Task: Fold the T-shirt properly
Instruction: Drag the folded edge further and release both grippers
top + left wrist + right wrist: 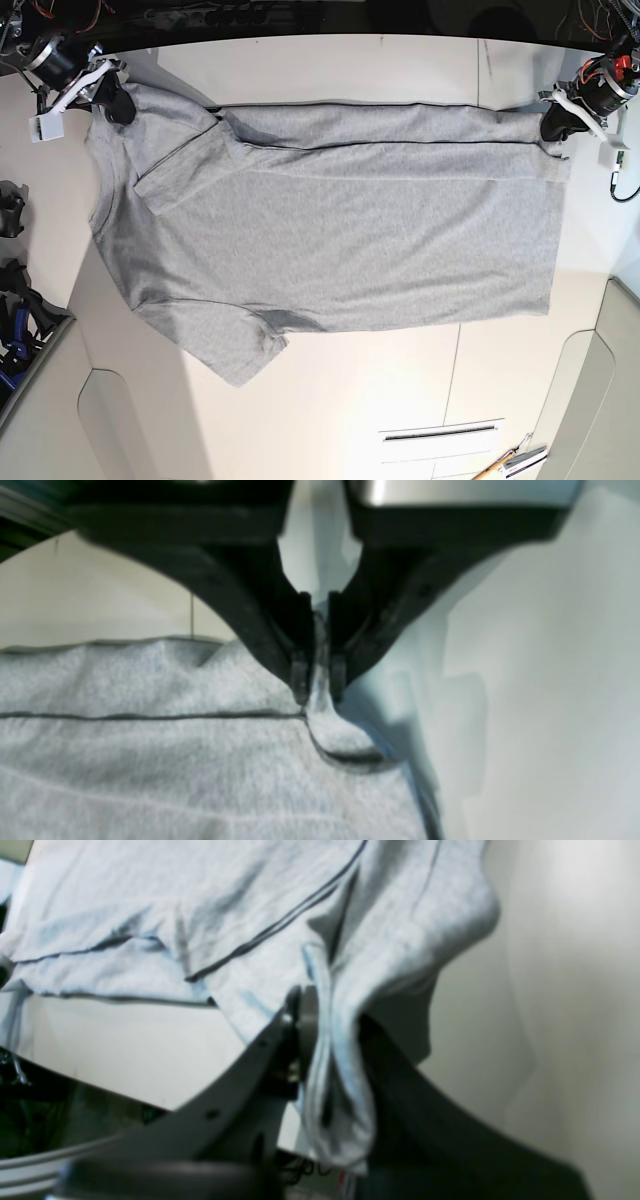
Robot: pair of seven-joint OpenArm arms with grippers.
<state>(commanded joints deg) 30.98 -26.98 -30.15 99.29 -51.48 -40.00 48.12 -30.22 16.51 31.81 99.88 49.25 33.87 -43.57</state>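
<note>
Left hand [318,680]: fingers pressed together on a thin fold of the T-shirt [150,760] at its hem corner (a dark seam line runs sideways from the pinch point). Right hand [330,1040]: closed on a bunched edge of the T-shirt [200,905], with cloth hanging down between the fingers. In the base view the right hand [112,100] grips the shoulder end and the left hand [553,122] the hem end. The T-shirt [340,235] lies spread sideways on the white tabletop [330,400], far edge folded over, one sleeve pointing toward the near side.
</note>
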